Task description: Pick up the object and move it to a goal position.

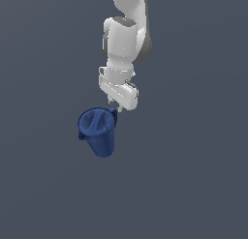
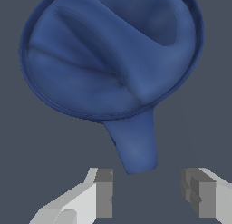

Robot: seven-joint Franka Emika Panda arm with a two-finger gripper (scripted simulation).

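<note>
The object is a dark blue tapered cup [image 1: 99,131] with a wide rim, standing rim-up on the grey floor. In the wrist view I look down into its wide mouth [image 2: 108,51], and its side handle [image 2: 136,146] sticks out toward me. My gripper [image 1: 116,109] hangs just above the handle side of the rim, on the exterior view's right of the cup. The gripper [image 2: 147,191] is open, with its two grey fingertips [image 2: 104,191] wide apart. The handle's end just reaches the gap between them and touches neither pad.
A plain dark grey floor [image 1: 193,185] lies all around the cup. The white arm [image 1: 123,39] comes down from the top of the exterior view. No other object shows.
</note>
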